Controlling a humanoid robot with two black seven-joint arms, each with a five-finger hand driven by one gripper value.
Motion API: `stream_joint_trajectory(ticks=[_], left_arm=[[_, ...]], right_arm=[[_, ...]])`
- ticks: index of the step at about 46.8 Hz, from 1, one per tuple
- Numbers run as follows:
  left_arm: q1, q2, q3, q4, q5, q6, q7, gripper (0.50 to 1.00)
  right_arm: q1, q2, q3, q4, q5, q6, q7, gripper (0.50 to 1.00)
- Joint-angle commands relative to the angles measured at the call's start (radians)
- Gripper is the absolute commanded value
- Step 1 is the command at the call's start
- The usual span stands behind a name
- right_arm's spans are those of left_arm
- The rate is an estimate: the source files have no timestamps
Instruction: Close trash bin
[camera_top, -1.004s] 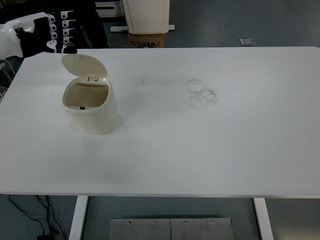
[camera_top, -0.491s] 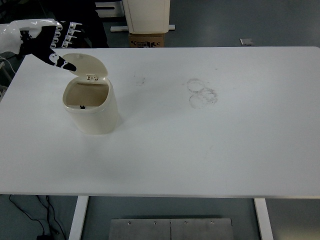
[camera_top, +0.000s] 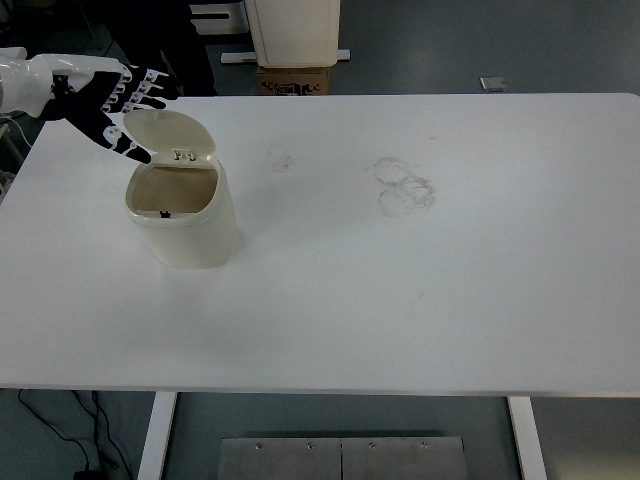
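Open-fingered left hand (camera_top: 112, 105) just behind raised lid (camera_top: 168, 133) of cream trash bin (camera_top: 185, 215)

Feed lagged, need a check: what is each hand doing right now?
Left hand: open, fingers spread, holding nothing, behind the raised lid of the trash bin.
Right hand: not in view.

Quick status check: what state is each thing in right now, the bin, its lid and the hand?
trash bin: upright on the table, open.
lid: flipped up at the back hinge.
left hand: fingers spread, holding nothing, behind and left of the lid.
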Motion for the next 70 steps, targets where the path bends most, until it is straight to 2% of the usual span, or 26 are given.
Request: stream_joint_trajectory(ticks=[1,7,15,22,30,70], left_arm=[[-0.006,-0.001,0.0,-0.014,-0.001,0.0,0.019,1.0],[-0.008,0.001,0.0,-0.047,0.0,0.0,0.047,1.0],[-0.014,0.001,0.002,-0.078,0.002,0.0,0.052,1.0],[-0.014,-0.001,0.003,-0.115,0.008,0.0,0.092,1.0],[-0.015,0.001,0.052,-0.127,0.008,0.0,0.092,1.0],[-0.011,0.013,0.1,-0.155,0.008,0.0,0.093,1.0]], right_arm=[[0.0,0.0,0.0,0.0,0.0,0.0,0.0,0.991],[0.0,0.0,0.0,0.0,0.0,0.0,0.0,0.991],[0.0,0.0,0.0,0.0,0.0,0.0,0.0,0.991],[0.0,0.0,0.0,0.0,0.0,0.0,-0.001,0.991],[0.0,0.0,0.0,0.0,0.0,0.0,-0.001,0.991],[0.0,0.0,0.0,0.0,0.0,0.0,-0.001,0.991]])
